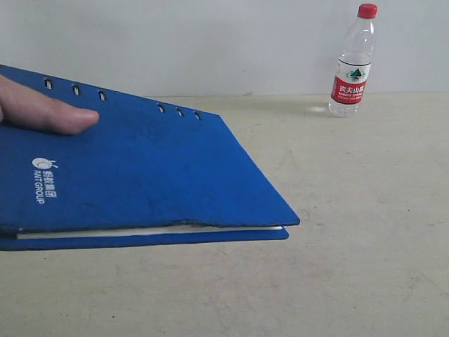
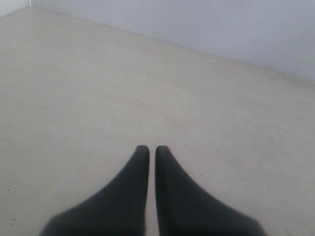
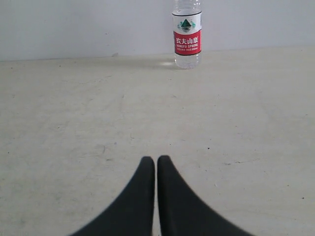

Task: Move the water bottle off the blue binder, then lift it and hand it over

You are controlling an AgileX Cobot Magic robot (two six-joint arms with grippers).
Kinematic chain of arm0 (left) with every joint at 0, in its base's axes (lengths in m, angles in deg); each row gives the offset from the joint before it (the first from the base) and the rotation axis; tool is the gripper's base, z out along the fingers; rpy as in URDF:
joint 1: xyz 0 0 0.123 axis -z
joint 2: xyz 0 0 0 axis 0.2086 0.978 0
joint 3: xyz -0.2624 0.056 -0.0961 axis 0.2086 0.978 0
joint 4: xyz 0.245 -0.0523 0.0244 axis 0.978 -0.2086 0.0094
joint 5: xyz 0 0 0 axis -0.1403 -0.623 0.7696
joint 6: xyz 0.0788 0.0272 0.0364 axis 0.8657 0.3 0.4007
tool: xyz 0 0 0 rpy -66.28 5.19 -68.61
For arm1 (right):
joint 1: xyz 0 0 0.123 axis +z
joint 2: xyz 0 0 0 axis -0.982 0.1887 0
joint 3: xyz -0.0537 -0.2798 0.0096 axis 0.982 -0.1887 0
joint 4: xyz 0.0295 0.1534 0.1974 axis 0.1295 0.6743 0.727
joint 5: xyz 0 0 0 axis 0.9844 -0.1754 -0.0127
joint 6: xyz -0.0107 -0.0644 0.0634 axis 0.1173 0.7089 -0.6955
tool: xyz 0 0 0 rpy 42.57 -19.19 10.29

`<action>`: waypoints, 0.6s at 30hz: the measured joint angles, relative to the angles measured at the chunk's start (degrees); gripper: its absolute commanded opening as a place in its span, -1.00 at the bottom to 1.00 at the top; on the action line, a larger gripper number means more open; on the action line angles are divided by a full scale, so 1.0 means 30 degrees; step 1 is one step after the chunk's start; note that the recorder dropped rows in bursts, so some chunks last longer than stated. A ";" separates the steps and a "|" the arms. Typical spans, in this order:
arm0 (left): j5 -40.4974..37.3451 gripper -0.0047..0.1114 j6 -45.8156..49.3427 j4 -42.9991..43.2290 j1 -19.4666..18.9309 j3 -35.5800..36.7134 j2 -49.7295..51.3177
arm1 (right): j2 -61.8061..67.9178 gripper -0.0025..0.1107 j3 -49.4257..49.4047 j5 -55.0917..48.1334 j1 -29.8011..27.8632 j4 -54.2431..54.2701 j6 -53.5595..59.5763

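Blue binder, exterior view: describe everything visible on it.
The blue binder is flat, dark blue and closed, with white pages showing between its covers. Ring holes run along its far edge; a white ANT GROUP logo sits near the left. Its near cover edge looks frayed. A finger presses on top; it seems held above the table.

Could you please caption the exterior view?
A finger rests on the blue binder; the water bottle stands apart, upright, behind.

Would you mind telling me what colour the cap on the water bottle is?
The cap of the water bottle is red, seen best in the exterior view.
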 measured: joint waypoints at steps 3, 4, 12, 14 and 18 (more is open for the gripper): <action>0.0000 -0.84 0.0000 0.0000 0.0000 0.0000 0.0000 | 0.0000 -0.96 0.0000 0.0000 0.0000 0.0000 0.0000; 0.0000 -0.84 0.0000 0.0000 0.0000 0.0000 0.0000 | 0.0000 -0.96 0.0000 -0.0037 0.0000 0.0000 0.0000; 0.0541 -0.84 0.0000 0.0000 0.0000 0.0000 0.0000 | 0.0000 -0.96 0.0000 -0.0078 0.0000 0.0104 0.0000; 0.0682 -0.84 0.0000 0.0000 0.0000 0.0000 0.0000 | 0.0000 -0.96 0.0000 -0.0113 0.0000 0.0141 0.0000; 0.0761 -0.84 0.0000 0.0000 0.0000 0.0000 0.0000 | 0.0000 -0.96 0.0000 -0.0113 0.0000 0.0181 0.0000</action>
